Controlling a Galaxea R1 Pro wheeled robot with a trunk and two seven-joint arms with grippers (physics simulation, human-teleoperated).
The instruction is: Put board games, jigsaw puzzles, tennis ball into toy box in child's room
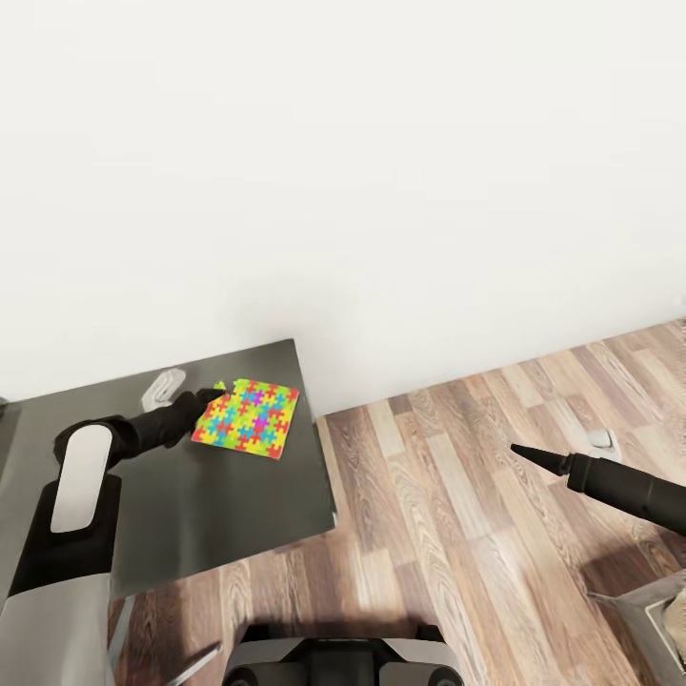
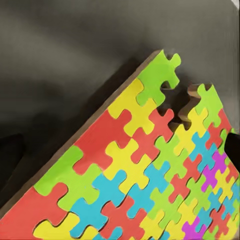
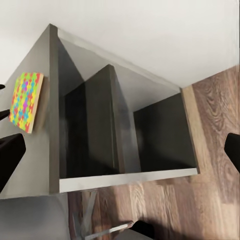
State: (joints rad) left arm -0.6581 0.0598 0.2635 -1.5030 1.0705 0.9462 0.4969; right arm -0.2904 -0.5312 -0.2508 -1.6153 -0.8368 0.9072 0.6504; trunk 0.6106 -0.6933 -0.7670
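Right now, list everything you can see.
puzzle: 1, multicoloured, on the shelf unit's top, near its far corner
shelf unit: 1, dark grey, against the wall, two open compartments in the right wrist view
pale object: 1, whitish, on the unit's top beside the puzzle, unclear
small object: 1, pale grey, on the floor, unclear
grey object: 1, lower right corner, cut off
wall: white
floor: wood planks
left arm: black and white, jaws at the puzzle's edge, grip unclear
right arm: black, over the floor, jaws open
base: grey, bottom edge
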